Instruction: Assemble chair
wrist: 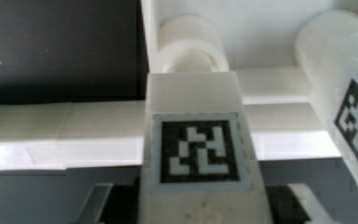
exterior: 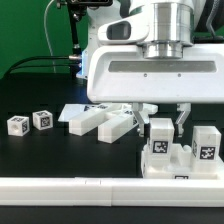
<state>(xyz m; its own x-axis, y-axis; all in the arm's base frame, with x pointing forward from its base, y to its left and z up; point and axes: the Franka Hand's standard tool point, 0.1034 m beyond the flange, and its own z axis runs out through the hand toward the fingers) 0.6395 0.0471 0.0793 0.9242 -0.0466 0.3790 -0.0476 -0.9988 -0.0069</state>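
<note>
**Gripper closed on a chair post**

The gripper (exterior: 166, 121) stands half-narrowed, apparently clamping a tagged post (wrist: 197, 130) of the chair (exterior: 190, 152), at the exterior view's right, just behind the long white rail (exterior: 60, 186). The plastic looks light, rigid and smooth, so hold it by its flat sides. A neighbouring post (wrist: 345, 90) crowds the jaws. Loose pieces (exterior: 85, 118) and tagged cubes (exterior: 42, 119) lie well apart.

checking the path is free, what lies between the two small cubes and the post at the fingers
Loose white pieces lie side by side on the table between the cubes and the post; only the exterior view shows it.
</note>
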